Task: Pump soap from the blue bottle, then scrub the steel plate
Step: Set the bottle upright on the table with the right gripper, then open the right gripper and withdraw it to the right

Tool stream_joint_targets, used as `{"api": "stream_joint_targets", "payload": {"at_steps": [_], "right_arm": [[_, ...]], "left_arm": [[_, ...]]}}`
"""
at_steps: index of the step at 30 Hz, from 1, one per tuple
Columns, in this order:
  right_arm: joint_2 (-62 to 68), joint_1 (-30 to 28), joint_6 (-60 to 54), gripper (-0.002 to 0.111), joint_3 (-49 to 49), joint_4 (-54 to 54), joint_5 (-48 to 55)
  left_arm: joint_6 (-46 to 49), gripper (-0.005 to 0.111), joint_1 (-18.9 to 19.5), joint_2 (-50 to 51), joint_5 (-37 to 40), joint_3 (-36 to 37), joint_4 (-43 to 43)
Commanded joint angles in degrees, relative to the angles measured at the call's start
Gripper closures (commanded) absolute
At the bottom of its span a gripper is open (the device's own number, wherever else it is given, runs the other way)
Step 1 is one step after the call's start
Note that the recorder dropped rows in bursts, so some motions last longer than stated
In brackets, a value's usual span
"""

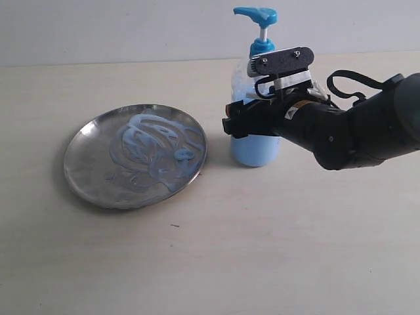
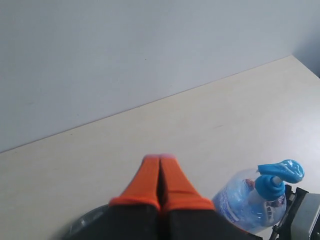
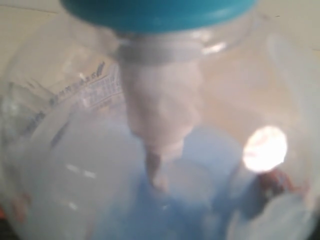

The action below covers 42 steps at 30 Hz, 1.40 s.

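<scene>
- The right tool [image 1: 236, 118] has its jaws set wide around the body of the blue bottle [image 1: 256, 147]. It clasps the bottle about halfway up; one dark finger [image 1: 249, 123] crosses the front of the clear plastic.
- The right arm [image 1: 354, 128] reaches in from 3 o'clock in the exterior view, black and bulky, with a small camera bracket [image 1: 279, 62] sitting level with the bottle's collar.
- The right wrist view is filled by the bottle [image 3: 160, 150]: clear wall, white dip tube, pale blue liquid below, all blurred by closeness.
- The blue bottle stands upright on the bench [image 1: 262, 249], right of centre, roughly two-thirds full. Its bright blue pump head [image 1: 257, 14] is up, and the spout points toward 9 o'clock.
- The left tool [image 2: 160, 162] shows only in its own wrist view. Its orange fingers [image 2: 147, 180] are pressed flat together with nothing between them, raised over the bench, with the bottle [image 2: 245, 200] and its pump head [image 2: 280, 172] in sight beyond.
- The steel plate [image 1: 85, 164] lies flat on the bench at 9 o'clock of the bottle, just beside it but not touching.
- The soap [image 1: 154, 141] covers much of the plate in whitish-blue swirls, thickest toward the side nearest the bottle, while the 9 o'clock part of the rim stays bare and shiny.
- A plain pale wall [image 1: 131, 26] closes the bench at 12 o'clock.
</scene>
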Motion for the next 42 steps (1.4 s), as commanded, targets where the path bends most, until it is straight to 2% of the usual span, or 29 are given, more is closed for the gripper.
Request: {"api": "stream_joint_targets", "payload": {"at_steps": [1, 9, 12, 14, 20, 23, 30, 42], "right_arm": [[-1.6, -1.9, 2.4, 0.108, 0.9, -6.9, -4.0], [-1.5, -1.9, 2.2, 0.107, 0.9, -16.7, 0.3], [-1.5, -1.9, 2.1, 0.098, 0.9, -19.3, 1.4], [-1.5, -1.9, 1.5, 0.086, 0.9, -20.1, 1.4], [-1.5, -1.9, -0.6, 0.035, 0.9, -20.1, 1.4], [-1.5, -1.9, -1.4, 0.021, 0.9, -19.6, 1.4], [-1.5, -1.9, -1.9, 0.017, 0.9, -10.2, 1.4], [-1.5, -1.9, -1.2, 0.017, 0.9, -6.5, 1.8]], "left_arm": [[-0.6, 0.107, 0.2, -0.5, 0.4, -0.2, 0.3], [-0.6, 0.107, 0.2, -0.5, 0.3, -0.2, 0.2], [-0.6, 0.107, 0.2, -0.5, 0.3, -0.2, 0.2], [-0.6, 0.107, 0.2, -0.5, 0.4, -0.2, 0.2], [-0.6, 0.107, 0.2, -0.5, 0.7, -0.2, 0.2], [-0.6, 0.107, 0.2, -0.5, 0.7, -0.2, 0.2], [-0.6, 0.107, 0.2, -0.5, 0.9, -0.2, 0.1], [-0.6, 0.107, 0.2, -0.5, 0.9, -0.2, 0.0]]}}
